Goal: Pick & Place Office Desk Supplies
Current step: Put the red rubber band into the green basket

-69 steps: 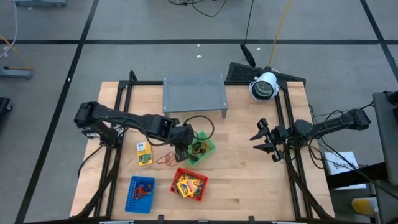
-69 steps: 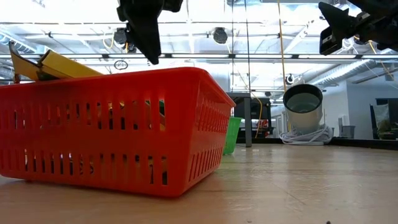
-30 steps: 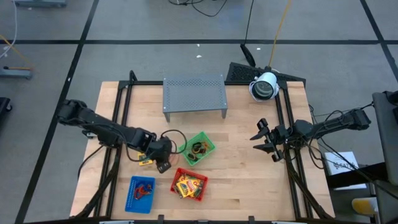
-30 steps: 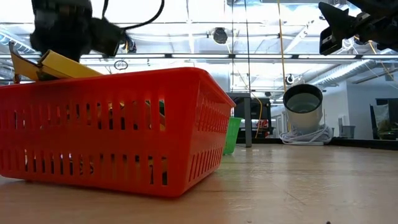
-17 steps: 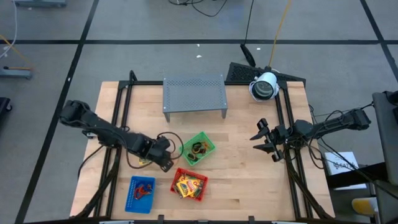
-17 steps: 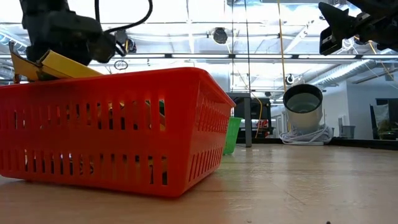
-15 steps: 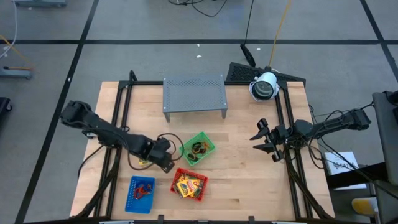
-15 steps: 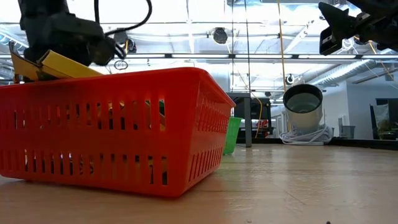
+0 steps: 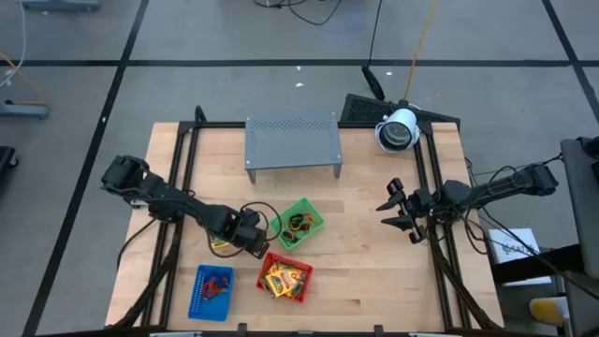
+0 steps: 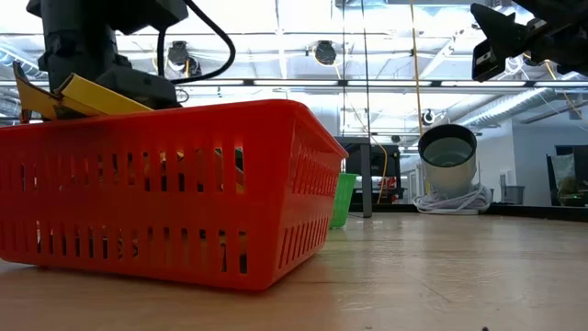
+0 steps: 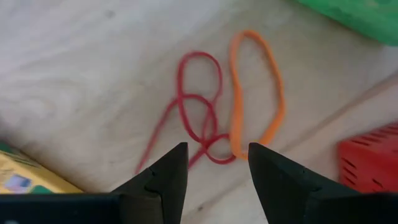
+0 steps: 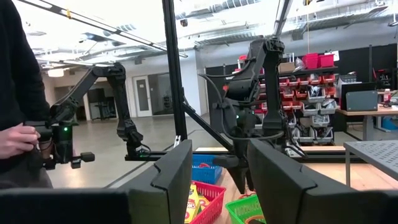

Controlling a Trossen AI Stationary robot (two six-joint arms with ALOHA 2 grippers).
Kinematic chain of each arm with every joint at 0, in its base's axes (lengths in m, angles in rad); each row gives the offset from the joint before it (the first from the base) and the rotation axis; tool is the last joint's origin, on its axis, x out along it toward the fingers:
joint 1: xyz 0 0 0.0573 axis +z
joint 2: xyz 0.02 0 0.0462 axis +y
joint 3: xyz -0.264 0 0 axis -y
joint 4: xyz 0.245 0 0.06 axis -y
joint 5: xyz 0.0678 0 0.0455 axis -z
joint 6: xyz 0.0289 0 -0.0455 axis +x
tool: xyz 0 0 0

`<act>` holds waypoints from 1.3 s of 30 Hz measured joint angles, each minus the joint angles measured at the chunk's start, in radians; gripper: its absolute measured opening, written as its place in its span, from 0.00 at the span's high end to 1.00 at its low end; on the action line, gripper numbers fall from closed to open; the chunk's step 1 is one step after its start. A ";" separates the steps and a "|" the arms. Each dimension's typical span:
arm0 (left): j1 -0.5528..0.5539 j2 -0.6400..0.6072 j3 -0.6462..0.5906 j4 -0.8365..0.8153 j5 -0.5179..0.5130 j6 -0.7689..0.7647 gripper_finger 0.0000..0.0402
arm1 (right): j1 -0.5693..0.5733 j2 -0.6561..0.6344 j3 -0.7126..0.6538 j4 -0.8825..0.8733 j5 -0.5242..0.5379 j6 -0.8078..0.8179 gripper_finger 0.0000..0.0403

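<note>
Two thin rubber bands lie flat on the wooden table, touching each other: a red twisted one point(image 11: 199, 112) and an orange loop point(image 11: 256, 93). My left gripper point(image 11: 214, 163) point(image 9: 251, 241) points down just above them, open, a finger on either side of the bands' tangled near ends; I see no touch. A yellow packet point(image 11: 18, 179) point(image 9: 218, 244) lies flat beside it, partly under the arm. In the low view the red tray point(image 10: 165, 188) hides the left gripper. My right gripper point(image 9: 391, 208) point(image 12: 221, 177) waits open, raised at the table's right side.
The green tray point(image 9: 301, 223) with dark bits stands just right of the bands. The red tray point(image 9: 285, 278) holds yellow packets; the blue tray point(image 9: 211, 285) sits near the front edge. A grey perforated rack point(image 9: 292, 140) stands at the back. A person's hand point(image 12: 15, 140) shows beyond the table.
My left gripper has come down toward the rubber bands, shifting a little toward the table's front left, and has rolled about its own axis. The bands, packet and trays have stayed where they were.
</note>
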 joint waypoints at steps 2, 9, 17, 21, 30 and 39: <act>0.008 0.000 0.000 -0.006 -0.002 0.003 0.56 | 0.000 0.000 0.000 0.000 0.000 0.000 0.64; 0.041 0.000 0.000 -0.035 -0.013 0.005 0.56 | 0.000 0.000 0.000 0.000 0.000 0.000 0.63; 0.047 0.000 0.000 -0.046 -0.036 0.001 0.56 | 0.000 0.000 0.000 0.000 0.000 0.000 0.63; 0.047 0.009 0.000 -0.049 -0.040 0.000 0.56 | 0.000 0.000 0.000 0.000 0.000 0.000 0.64; 0.047 0.067 0.005 0.005 0.012 0.003 0.56 | 0.000 0.000 0.000 -0.001 0.000 0.000 0.63; 0.044 0.075 0.005 0.022 -0.006 -0.002 0.56 | 0.000 0.000 0.000 0.000 0.000 0.000 0.64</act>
